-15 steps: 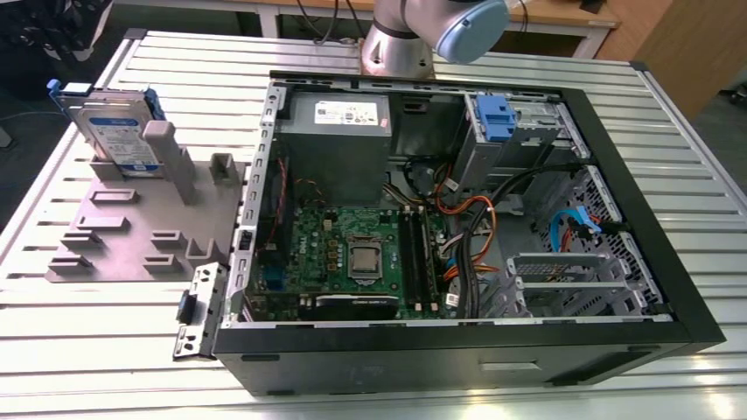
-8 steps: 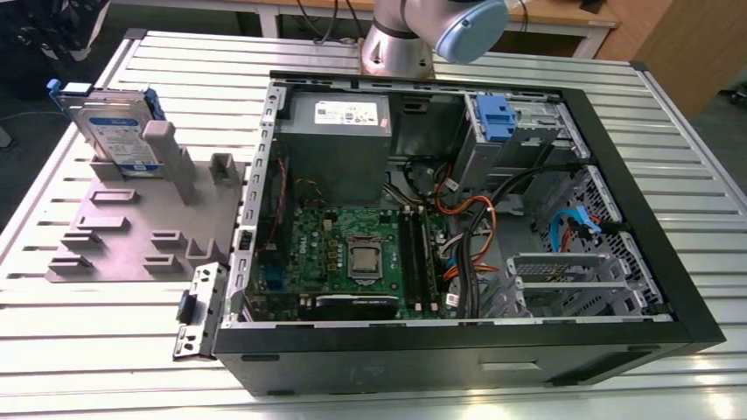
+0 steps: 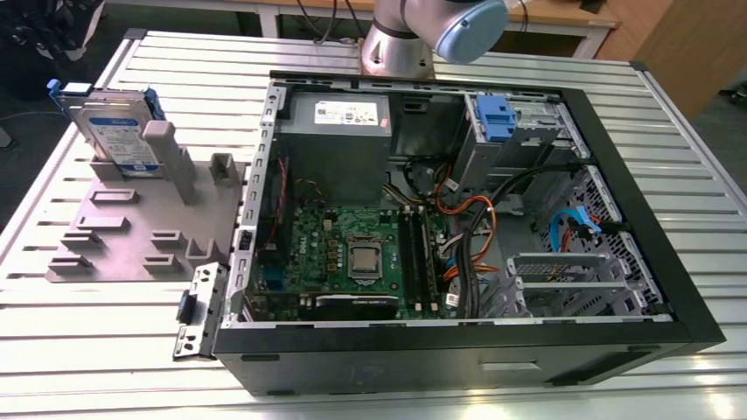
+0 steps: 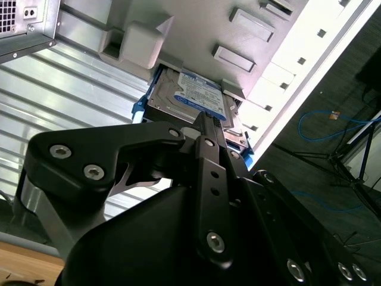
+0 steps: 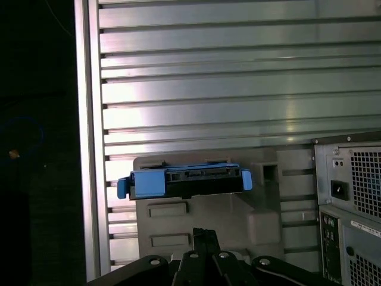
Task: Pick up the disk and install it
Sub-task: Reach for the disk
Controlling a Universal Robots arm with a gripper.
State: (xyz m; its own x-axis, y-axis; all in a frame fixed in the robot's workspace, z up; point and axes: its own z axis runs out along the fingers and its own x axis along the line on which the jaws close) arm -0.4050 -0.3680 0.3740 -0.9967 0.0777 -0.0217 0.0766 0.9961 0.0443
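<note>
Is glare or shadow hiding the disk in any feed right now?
Exterior view: even light, the disk plainly lit in its grey stand. Second wrist view: a washed-out bright band along the table edge beside the disk, the gripper dark in front. First wrist view: glare stripes on the ribbed table, black beyond its edge, yet the disk's blue frame is well lit.

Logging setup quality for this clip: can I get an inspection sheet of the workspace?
Surface: slatted silver metal table, no spills seen.
Job's things: silver-grey rectangular disk in blue plastic frame stands on edge in grey plastic fixture, not picked up.
Clutter: small grey metal bracket beside open black computer case.
Grippers: black claw shut, empty, apart from the disk.
Cables: orange wires and blue wires inside the case; blue cable on the floor.
Surroundings: wooden desk behind the table.
</note>
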